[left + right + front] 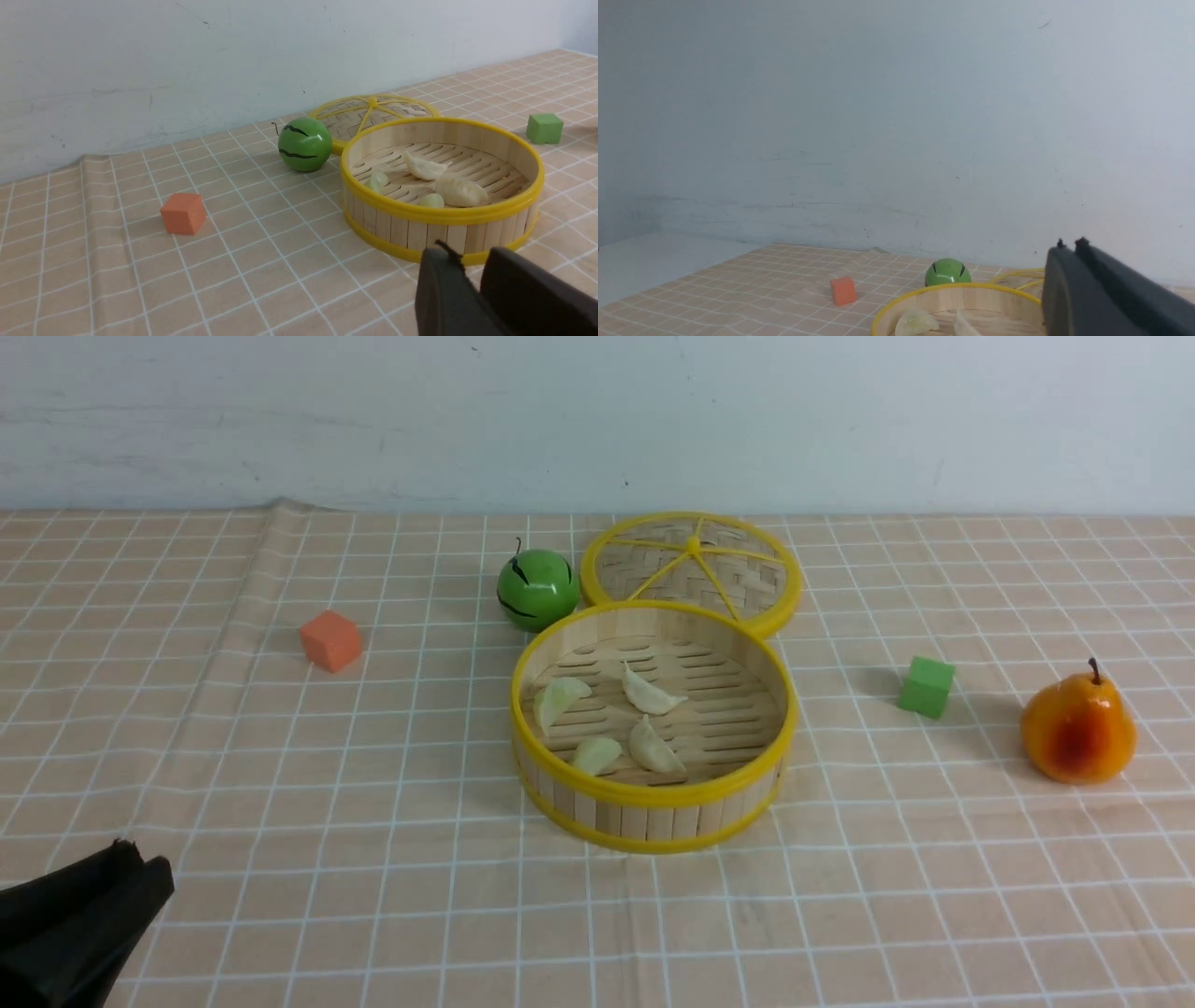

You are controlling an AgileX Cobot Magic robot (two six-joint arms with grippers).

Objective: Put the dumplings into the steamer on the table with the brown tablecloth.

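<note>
The left gripper (145,859) is held well above the brown tablecloth (373,896). Its two black fingers (444,289) stand a narrow slit apart with nothing between them. Nearest to it is only bare gridded cloth.

Ahead of it, off toward the right arm's side, stands the steamer (653,795), clear of the fingertips. All four dumplings (651,693) lie on its slatted floor. Two are on the side closest to this gripper, one of them right against the near wall. The other two lie nearer the middle.

Ahead on the opposite side, well apart from the steamer, sits an orange cube (330,640). Beyond the steamer's far rim is a green striped ball (537,590), just beside the flat woven lid (691,560); I cannot tell whether the two touch. The steamer's wall hides the lid's closest edge. Farthest from this gripper, across the steamer, are a green cube (926,686) and then an orange pear (1078,728).

The right gripper (1070,243) shows only in its own wrist view. Its fingers are pressed together and hold nothing. The steamer's yellow rim curves close below its tips, with two dumplings visible inside. Past that come the ball and the orange cube, then the pale wall (878,116).
</note>
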